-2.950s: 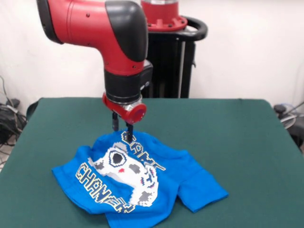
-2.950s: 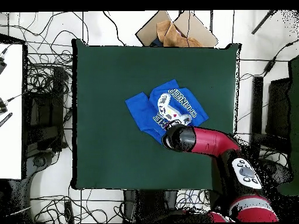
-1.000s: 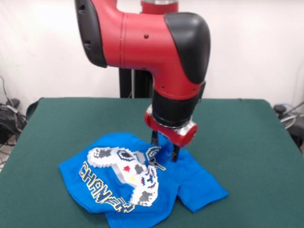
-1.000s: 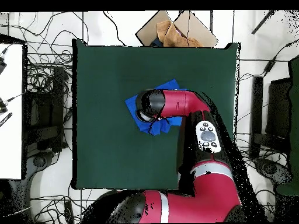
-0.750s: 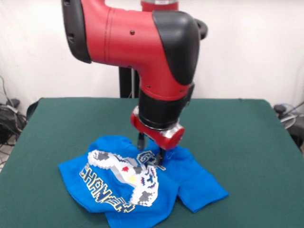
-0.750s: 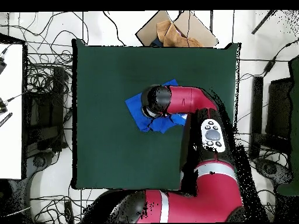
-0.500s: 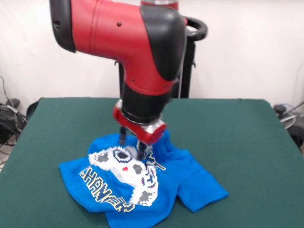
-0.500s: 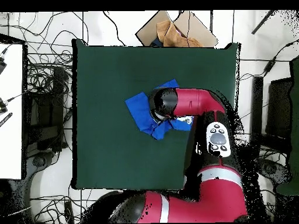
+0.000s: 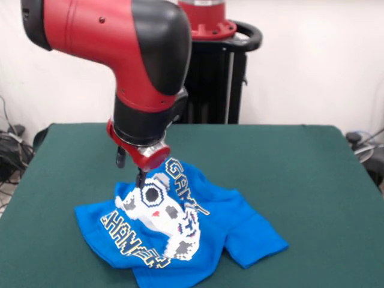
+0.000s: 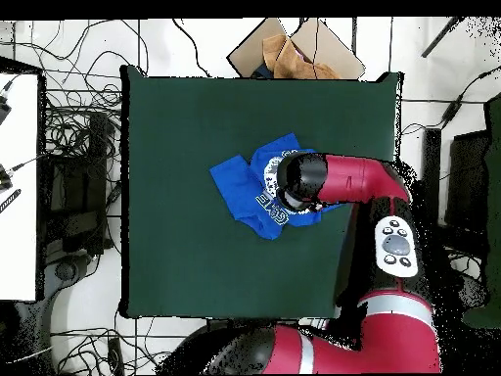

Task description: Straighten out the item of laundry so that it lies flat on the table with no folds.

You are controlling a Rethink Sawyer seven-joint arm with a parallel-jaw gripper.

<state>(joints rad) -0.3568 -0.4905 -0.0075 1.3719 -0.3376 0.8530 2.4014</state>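
- The blue T-shirt (image 9: 180,234) lies rumpled at lower centre on the green table (image 9: 300,180).
- The gripper (image 9: 131,169) touches its upper left; I cannot tell its finger state.

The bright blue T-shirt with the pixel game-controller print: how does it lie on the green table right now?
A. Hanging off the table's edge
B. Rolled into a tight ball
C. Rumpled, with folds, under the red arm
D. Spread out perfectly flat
C: the bright blue T-shirt lies bunched and creased on the dark green table, its print buckled, with the gripper at its far edge.
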